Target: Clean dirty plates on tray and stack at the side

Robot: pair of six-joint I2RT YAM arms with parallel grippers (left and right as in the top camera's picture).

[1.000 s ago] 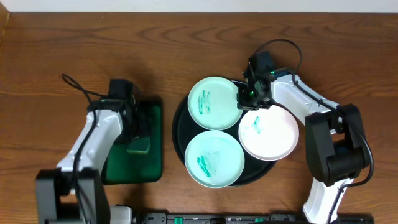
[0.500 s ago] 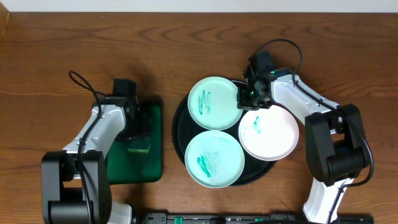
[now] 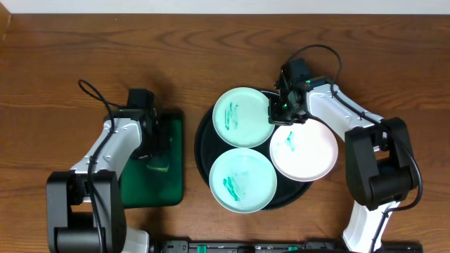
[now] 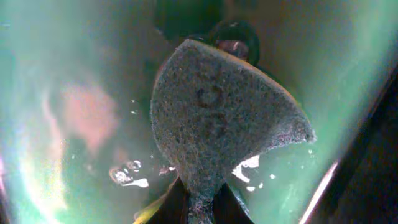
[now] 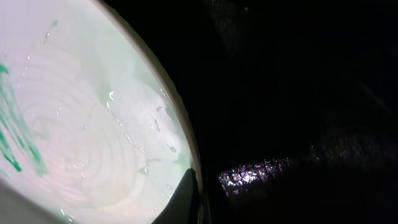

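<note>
Three plates lie on the round black tray (image 3: pixel 202 140): a mint one at the back (image 3: pixel 242 116), a mint one at the front (image 3: pixel 242 179) and a white one on the right (image 3: pixel 306 151), all with teal smears. My right gripper (image 3: pixel 284 111) (image 5: pixel 194 186) is shut on the back mint plate's right rim, with one dark finger (image 5: pixel 185 196) lying on top of the edge. My left gripper (image 3: pixel 156 159) (image 4: pixel 200 196) is shut on a grey-green sponge (image 4: pixel 217 118), pinching its near edge, low over the wet green rectangular tray (image 3: pixel 158 191).
The green rectangular tray (image 4: pixel 62 93) sits left of the black tray, its surface wet and shiny. Bare wooden table (image 3: pixel 211 49) lies behind and to both sides. The right arm's cable (image 3: pixel 316 49) loops behind the plates.
My left gripper has closed on the sponge in the green tray, and the left arm shifted slightly. The right arm and the plates have not moved.
</note>
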